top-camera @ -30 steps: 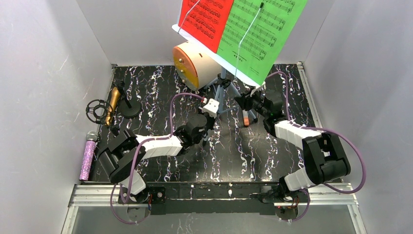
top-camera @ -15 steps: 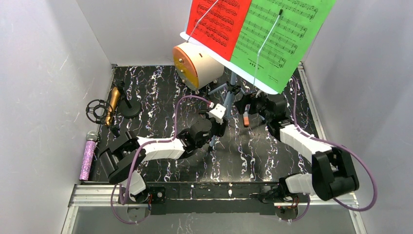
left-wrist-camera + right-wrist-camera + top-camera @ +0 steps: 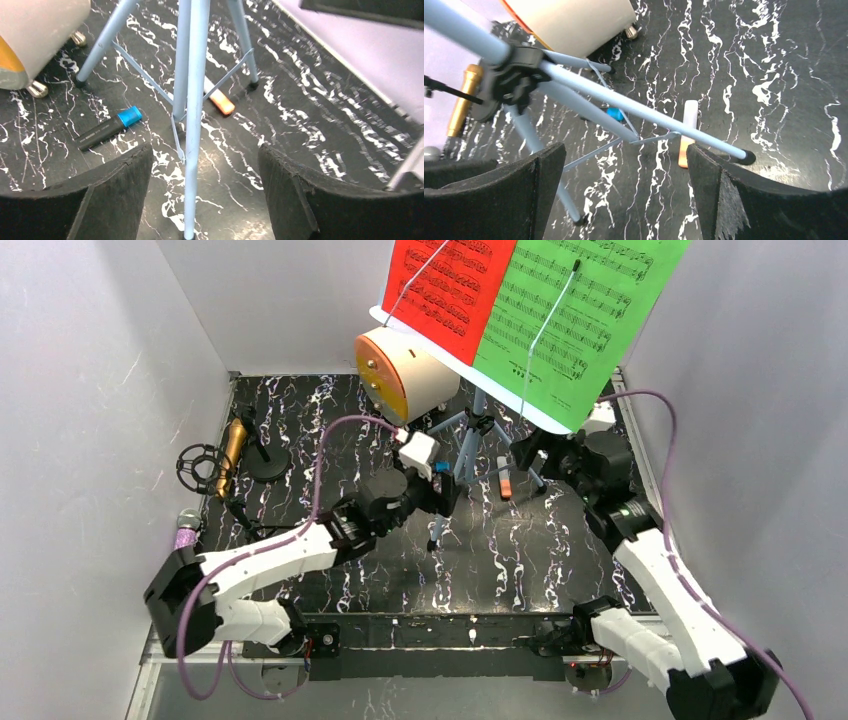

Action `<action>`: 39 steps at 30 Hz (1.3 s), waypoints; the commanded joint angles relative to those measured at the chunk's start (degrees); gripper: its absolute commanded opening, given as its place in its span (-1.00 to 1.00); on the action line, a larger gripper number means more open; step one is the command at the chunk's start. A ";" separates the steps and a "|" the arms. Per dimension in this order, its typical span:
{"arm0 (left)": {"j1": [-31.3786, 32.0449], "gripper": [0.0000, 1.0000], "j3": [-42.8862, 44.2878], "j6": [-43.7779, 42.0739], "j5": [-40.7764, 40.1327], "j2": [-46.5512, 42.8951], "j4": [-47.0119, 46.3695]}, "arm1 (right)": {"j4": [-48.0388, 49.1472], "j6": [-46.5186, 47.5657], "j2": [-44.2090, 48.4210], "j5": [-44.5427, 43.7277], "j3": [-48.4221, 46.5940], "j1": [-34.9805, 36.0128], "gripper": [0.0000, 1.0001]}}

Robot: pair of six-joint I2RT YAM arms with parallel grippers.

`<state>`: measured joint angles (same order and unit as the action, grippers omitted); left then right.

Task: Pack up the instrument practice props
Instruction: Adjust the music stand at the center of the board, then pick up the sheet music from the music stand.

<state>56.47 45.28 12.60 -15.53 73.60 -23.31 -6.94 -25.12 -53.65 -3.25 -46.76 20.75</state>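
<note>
The pale-blue sheet-music tripod (image 3: 472, 435) stands upright at the back. It carries the red music sheet (image 3: 450, 280) and the green music sheet (image 3: 575, 310). My left gripper (image 3: 443, 495) is open, and the tripod legs stand ahead of its fingertips. My right gripper (image 3: 535, 452) is open to the right of the legs, with the tripod hub (image 3: 514, 75) ahead of it. The gold microphone (image 3: 232, 452) lies by a black mic tripod (image 3: 265, 458) at the left. The purple microphone (image 3: 184, 536) is partly hidden behind my left arm.
The round cream-and-orange cabinet (image 3: 400, 370) lies on its side behind the tripod. A black marker with a blue cap (image 3: 107, 129) and an orange-and-white marker (image 3: 505, 483) lie on the black marbled mat (image 3: 520, 560) between the legs. White walls close in left, right and back.
The music stand shifted right, then stayed put. Both grippers opened and let go of its legs. My right gripper drew back to the right, and my left gripper rose.
</note>
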 commanded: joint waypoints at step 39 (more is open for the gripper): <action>0.75 0.10 67.27 3.72 13.02 14.00 16.31 | -21.51 1.13 -3.56 11.14 -55.51 0.15 0.96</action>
<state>56.86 110.21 18.44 1.39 87.15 -0.60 -34.44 -23.18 -56.47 5.43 -99.37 20.75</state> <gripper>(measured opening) 0.586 0.982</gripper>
